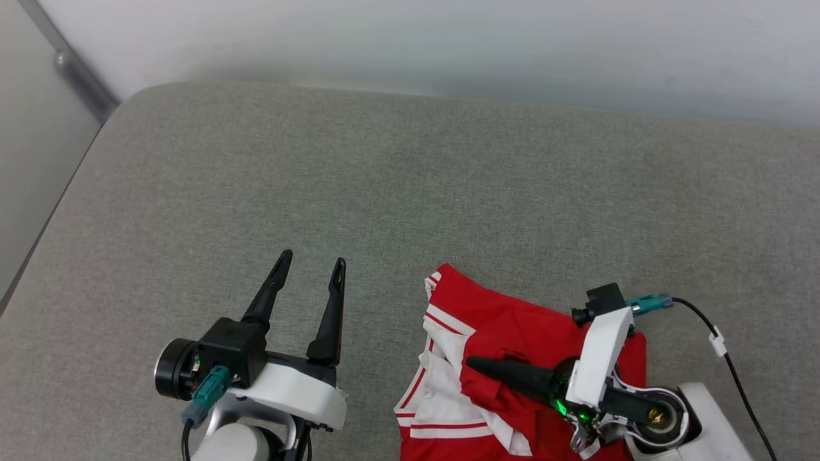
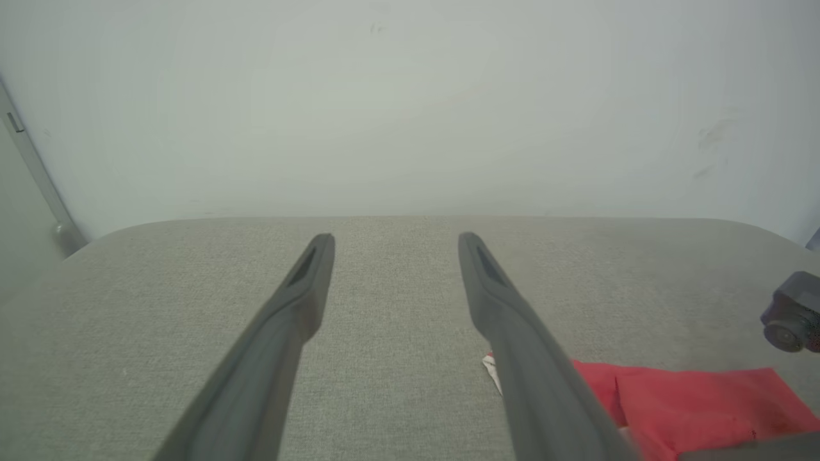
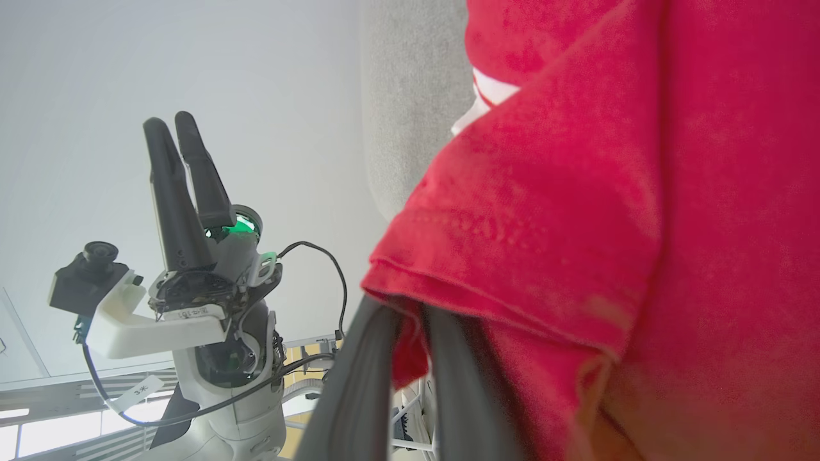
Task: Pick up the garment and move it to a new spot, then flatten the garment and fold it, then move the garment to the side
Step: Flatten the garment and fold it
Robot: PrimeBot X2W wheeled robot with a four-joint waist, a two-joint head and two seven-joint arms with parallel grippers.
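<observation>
The red shirt [image 1: 512, 333] lies crumpled on the right of the grey cushion [image 1: 384, 192]. White, red-striped sleeves show on its left side.

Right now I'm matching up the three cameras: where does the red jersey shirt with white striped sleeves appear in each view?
Head view: red jersey at the bottom, right of centre, crumpled under the right gripper.
Left wrist view: red jersey in the bottom right corner.
Right wrist view: red jersey across the right half, draped over the fingers.
Shared landmark: the grey fabric surface beneath it.

Red garment [image 1: 512, 323] (sleeves [image 1: 442, 384] white, red-striped); grey surface [image 1: 384, 192].
</observation>
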